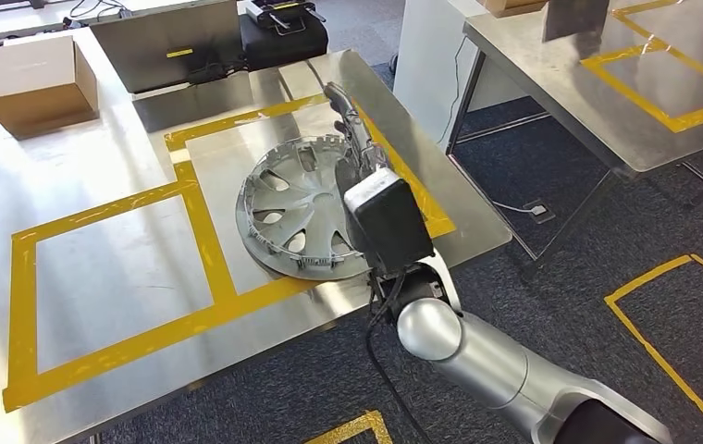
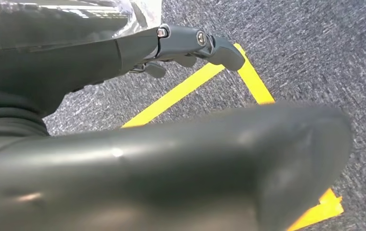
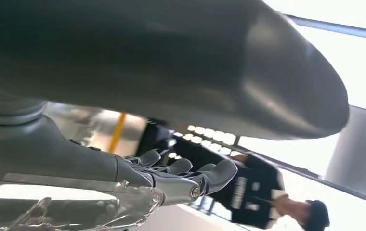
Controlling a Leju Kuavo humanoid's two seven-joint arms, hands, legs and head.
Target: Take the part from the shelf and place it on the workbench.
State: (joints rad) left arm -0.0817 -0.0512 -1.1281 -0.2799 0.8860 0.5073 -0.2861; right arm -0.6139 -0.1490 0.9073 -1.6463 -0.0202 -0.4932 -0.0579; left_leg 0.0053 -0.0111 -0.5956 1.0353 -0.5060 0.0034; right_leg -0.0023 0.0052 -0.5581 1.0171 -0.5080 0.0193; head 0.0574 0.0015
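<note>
Steel workbench (image 1: 126, 176), yellow-taped | round silver plastic hubcap (image 1: 297, 208) lay flat on it | my right hand (image 1: 352, 139) hovered above, fingers extended, holding nothing | left hand (image 2: 190, 45) empty.

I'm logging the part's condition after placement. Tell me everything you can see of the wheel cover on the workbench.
The wheel cover is a round silver-grey disc, plastic by its look, with curved spokes, openings between them and a ribbed rim. It lies flat on the steel workbench, inside the right-hand yellow-taped box, its near edge overlapping the tape. The right hand reaches over its right side, fingers extended; whether they touch the cover cannot be told. No damage is visible.
</note>
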